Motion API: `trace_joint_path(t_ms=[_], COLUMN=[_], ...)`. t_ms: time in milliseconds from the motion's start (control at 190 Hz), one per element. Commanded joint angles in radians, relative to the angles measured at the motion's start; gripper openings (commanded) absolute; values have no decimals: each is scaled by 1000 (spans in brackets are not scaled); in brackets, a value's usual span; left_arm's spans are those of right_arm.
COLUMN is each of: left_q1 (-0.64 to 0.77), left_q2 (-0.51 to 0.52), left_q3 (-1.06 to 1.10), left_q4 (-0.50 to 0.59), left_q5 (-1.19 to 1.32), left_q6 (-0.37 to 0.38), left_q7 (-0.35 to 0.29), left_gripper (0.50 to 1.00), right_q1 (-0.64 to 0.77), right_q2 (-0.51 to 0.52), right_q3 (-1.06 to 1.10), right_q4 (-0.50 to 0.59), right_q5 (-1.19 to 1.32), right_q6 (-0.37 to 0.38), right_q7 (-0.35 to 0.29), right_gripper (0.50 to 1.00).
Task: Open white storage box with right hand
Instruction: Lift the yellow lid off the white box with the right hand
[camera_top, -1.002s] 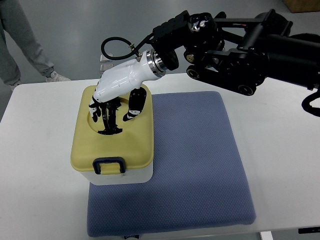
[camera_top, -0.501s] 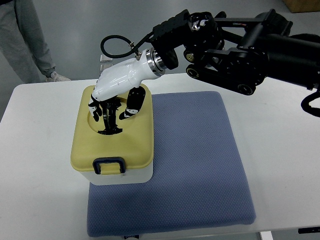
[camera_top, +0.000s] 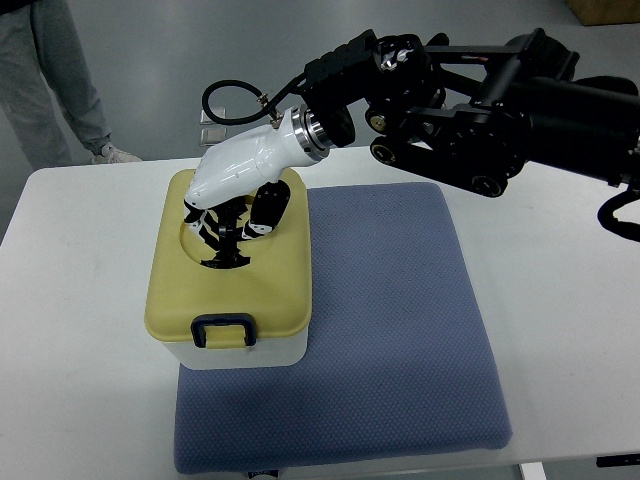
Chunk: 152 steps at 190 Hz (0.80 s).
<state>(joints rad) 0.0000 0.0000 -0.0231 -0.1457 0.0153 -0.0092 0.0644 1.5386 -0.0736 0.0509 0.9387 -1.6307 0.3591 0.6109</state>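
White table (camera_top: 80, 260), right hand (camera_top: 232, 190) fingers (camera_top: 215, 235) hidden in lid (camera_top: 250, 285) recess.

White table (camera_top: 80, 330), grey floor (camera_top: 150, 50) behind, person's legs (camera_top: 55, 85) top-left.

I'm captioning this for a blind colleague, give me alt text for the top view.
The robot's white right hand reaches fingers-down into the recessed handle of a pale yellow lid on a white storage box, which sits on a blue-grey fabric mat covering a white table.
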Motion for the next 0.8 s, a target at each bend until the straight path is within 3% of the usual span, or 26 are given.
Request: trace_joint_path(t_ms=[0,548,796], left_q1=[0,0,0], left_q2=[0,0,0], left_q3=[0,0,0], left_q4=[0,0,0], left_q5=[0,0,0], left_q6=[0,0,0], left_q7=[0,0,0], left_gripper=[1000,1000,1000], right_q1=[-2,38,46], right_q2=[0,-17,-134], right_q3=[1,60,61], right_q4=[-1,0,-23], right_q5=[3,11,12], right_q6=[0,35,37], right_q7=[0,0,0], right_gripper=[500,500,500])
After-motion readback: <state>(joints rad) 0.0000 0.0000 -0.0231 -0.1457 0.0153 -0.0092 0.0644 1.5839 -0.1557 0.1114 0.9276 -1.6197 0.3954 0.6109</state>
